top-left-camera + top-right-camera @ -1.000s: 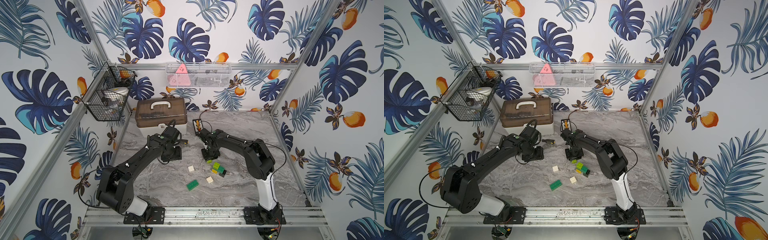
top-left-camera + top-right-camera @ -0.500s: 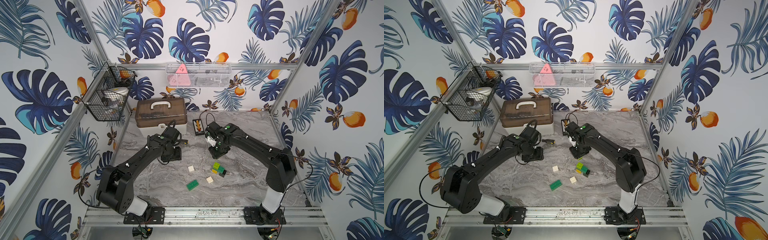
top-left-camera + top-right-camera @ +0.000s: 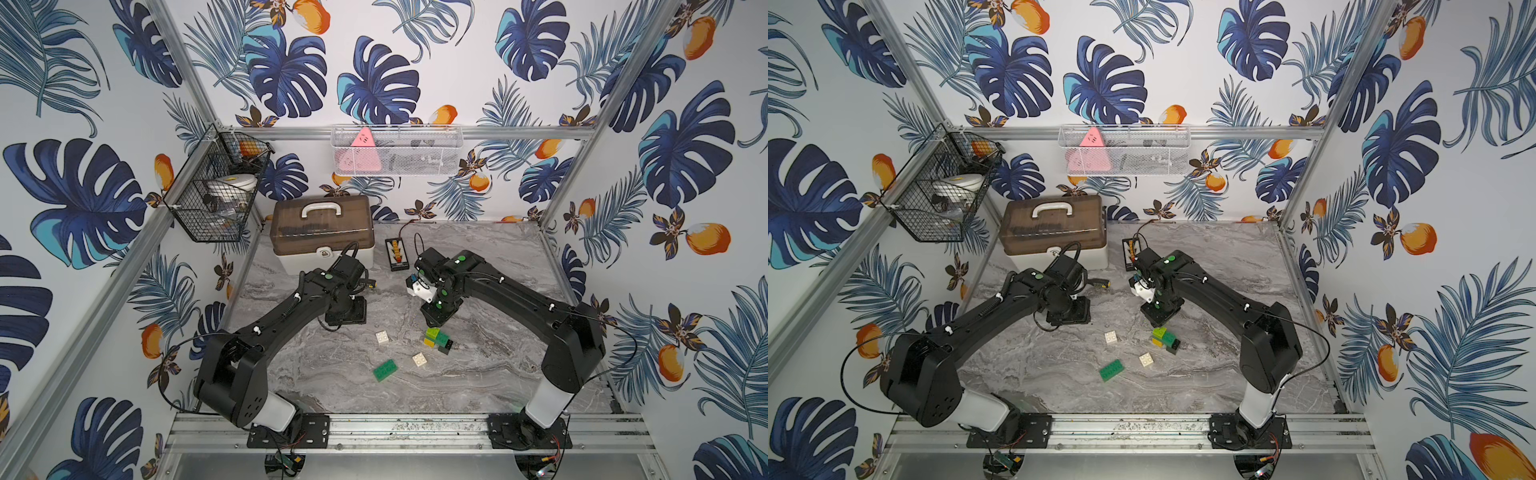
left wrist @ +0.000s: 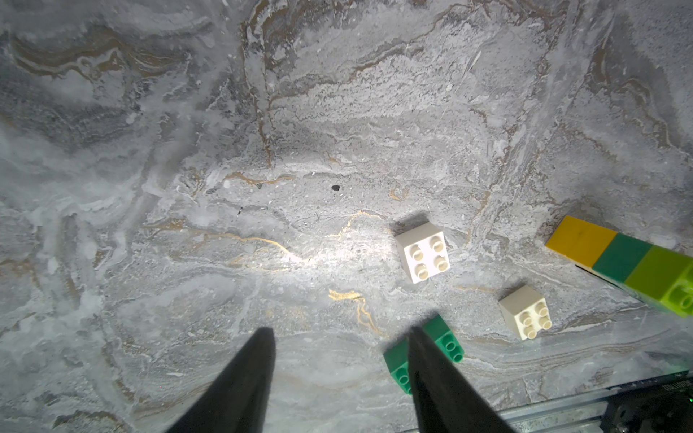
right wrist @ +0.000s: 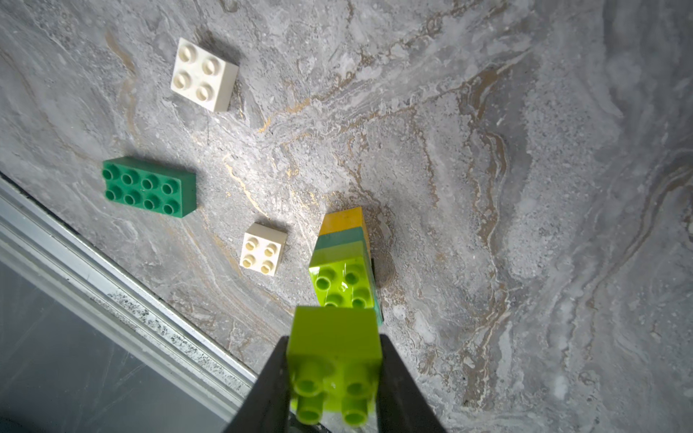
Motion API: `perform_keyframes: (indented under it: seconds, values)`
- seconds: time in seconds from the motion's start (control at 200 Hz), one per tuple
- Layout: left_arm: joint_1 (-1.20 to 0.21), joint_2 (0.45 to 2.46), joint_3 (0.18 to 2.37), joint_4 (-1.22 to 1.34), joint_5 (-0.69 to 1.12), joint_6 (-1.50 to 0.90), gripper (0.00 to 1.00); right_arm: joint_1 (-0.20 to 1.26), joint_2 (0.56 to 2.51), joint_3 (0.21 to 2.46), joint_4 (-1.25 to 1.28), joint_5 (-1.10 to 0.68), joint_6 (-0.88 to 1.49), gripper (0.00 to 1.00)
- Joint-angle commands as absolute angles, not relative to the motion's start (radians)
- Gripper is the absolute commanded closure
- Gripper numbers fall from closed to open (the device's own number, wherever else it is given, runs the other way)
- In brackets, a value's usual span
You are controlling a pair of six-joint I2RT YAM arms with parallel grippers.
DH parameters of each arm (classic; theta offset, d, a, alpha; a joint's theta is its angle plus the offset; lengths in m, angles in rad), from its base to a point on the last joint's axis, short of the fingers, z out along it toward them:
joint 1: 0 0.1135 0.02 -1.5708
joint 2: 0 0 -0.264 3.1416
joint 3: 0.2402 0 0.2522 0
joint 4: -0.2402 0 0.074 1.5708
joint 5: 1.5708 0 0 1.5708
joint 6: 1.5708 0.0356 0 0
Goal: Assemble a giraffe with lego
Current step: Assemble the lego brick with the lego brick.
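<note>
My right gripper [image 5: 335,339] is shut on a lime green lego brick [image 5: 335,360], its studs facing the camera. In both top views this gripper [image 3: 434,318] [image 3: 1160,313] hangs just behind the partial giraffe [image 3: 436,337] [image 3: 1165,337], a stack of yellow, dark green and lime bricks [image 5: 345,258] on the table. Near it lie a long dark green brick [image 3: 385,369] [image 5: 150,186] and two white square bricks [image 3: 382,337] [image 3: 419,359]. My left gripper [image 4: 341,331] [image 3: 347,313] is open and holds nothing, hovering left of the bricks.
A brown-lidded toolbox [image 3: 322,232] and a small black device [image 3: 397,253] stand at the back of the marble table. A black wire basket [image 3: 216,187] hangs on the left wall and a white mesh shelf [image 3: 395,149] on the back wall. A metal rail [image 3: 374,428] runs along the front edge.
My right arm has stretched out, its elbow swinging to the right, and the gripper with the lime brick has risen well above the table. The left arm has stayed still.
</note>
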State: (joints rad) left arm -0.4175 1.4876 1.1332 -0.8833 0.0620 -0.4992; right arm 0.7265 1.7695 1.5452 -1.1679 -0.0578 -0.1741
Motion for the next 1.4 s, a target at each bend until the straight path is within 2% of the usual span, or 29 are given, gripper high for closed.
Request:
perform_keyframes:
  seconds: [0.0, 1.396]
  values:
    - [-0.425, 1.483, 1.143, -0.89, 0.052, -0.494, 0.38, 0.73, 1.795, 1.579, -1.193, -0.025, -0.221, 0.72]
    - [-0.454, 1.528, 1.154, -0.858, 0.068, -0.497, 0.38, 0.76, 1.832, 1.489, -1.157, 0.018, -0.246, 0.73]
